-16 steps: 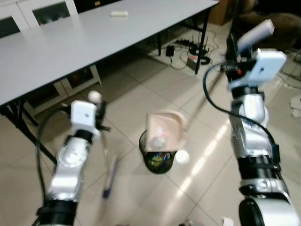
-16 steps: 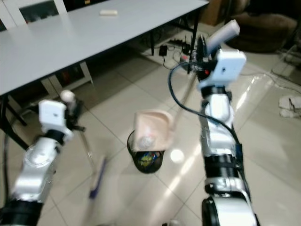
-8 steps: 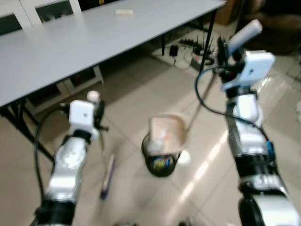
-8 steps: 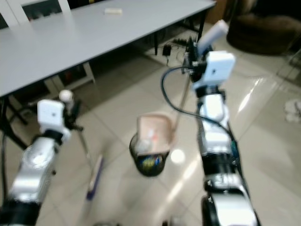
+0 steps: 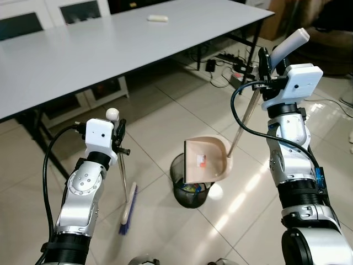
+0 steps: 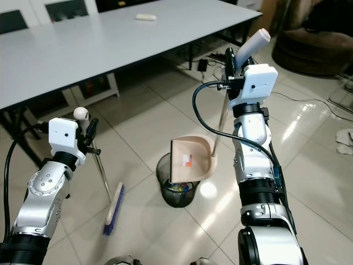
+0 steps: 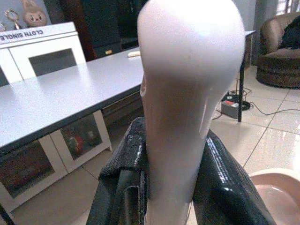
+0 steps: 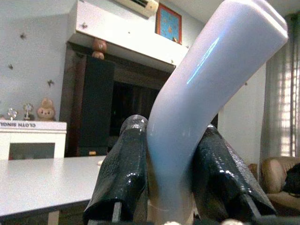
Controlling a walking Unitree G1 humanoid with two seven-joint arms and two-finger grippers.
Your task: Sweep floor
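The right end effector (image 6: 230, 59) is clenched on the pale handle of the dustpan (image 6: 191, 159), both black fingers (image 8: 123, 173) pressed against the grip. From there the thin metal shaft slants down to the beige pan, which hangs tilted, its open side facing up, directly over the black waste bin (image 6: 178, 187) on the tiled floor (image 6: 138, 132). A small red-and-white sticker is stuck inside the pan, and the bin holds coloured litter.

The left end effector (image 5: 118, 139) is clenched around the broom (image 5: 124, 190) just below its white rounded knob — the wrist view shows the fingers (image 7: 125, 159) hugging the handle on both sides. The broom's shaft runs down from it, and the blue-bristled head rests on the floor below and slightly toward the bin, near it but apart.

Beyond both end effectors stands a long grey worktop (image 5: 110, 44) with a small white object (image 5: 157, 18) on it — cables and a power strip (image 5: 229, 58) lie on the floor beyond the right one.
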